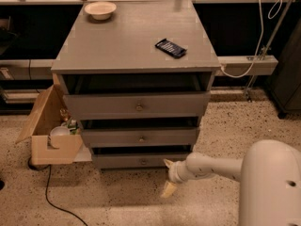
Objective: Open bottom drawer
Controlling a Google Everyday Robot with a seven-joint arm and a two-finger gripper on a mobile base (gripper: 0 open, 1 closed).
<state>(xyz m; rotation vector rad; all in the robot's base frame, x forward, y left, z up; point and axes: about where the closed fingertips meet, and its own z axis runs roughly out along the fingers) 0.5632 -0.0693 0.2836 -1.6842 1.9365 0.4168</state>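
The bottom drawer (136, 160) is the lowest, shortest grey front of the cabinet's three, with a small round knob (143, 162) at its centre. It stands slightly out, with a dark gap above it. My gripper (167, 176) hangs low in front of the drawer's right part, just right of the knob and close to the floor. Its two pale fingers are spread apart, one up by the drawer front (167, 163) and one down by the floor (168, 189). It holds nothing.
The middle drawer (139, 137) and top drawer (137, 106) also stand slightly out. A bowl (100, 9) and a dark flat device (170, 48) lie on the cabinet top. An open cardboard box (52, 140) stands left of the cabinet, with a cable (51, 197) on the floor.
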